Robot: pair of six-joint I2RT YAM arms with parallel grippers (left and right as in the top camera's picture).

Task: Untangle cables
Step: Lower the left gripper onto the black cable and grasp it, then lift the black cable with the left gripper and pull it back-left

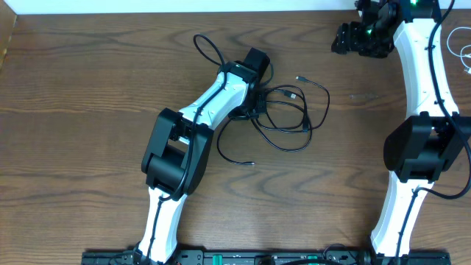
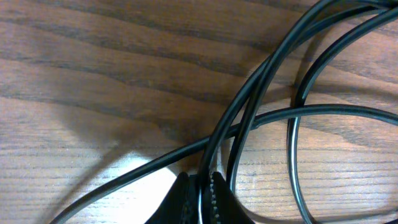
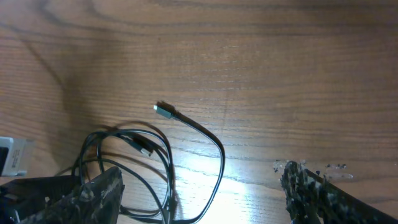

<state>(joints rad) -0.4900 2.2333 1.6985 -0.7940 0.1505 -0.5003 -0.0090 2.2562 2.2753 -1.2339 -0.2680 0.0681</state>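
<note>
- The far black loop (image 1: 210,48) is the arm's own cable and hangs above the bench (image 1: 88,88), up-left of the left arm's wrist.
- The left pincer (image 2: 200,190) is closed narrow on one black strand (image 2: 207,155), at the left edge of the tangle near the bench's middle. In the left wrist view, other strands cross the held one just above the fingertips. A lift could therefore haul the whole knot up together instead of freeing one cord.
- The hold is on a thin round cord at the very tips, and I judge it could slip out under tension.
- A loose end (image 1: 250,163) trails below the tangle, and a small plug (image 3: 163,111) lies toward its upper right. Either may snag in a loop and tighten it as the cord slides.
- The right pincer (image 3: 199,177) hangs wide apart at the far right corner, holding nothing and well apart from the tangle. With no second hold, nothing anchors the pile.
- A white cord (image 1: 458,44) lies by the right arm, and a swing of that arm could sweep it away.
</note>
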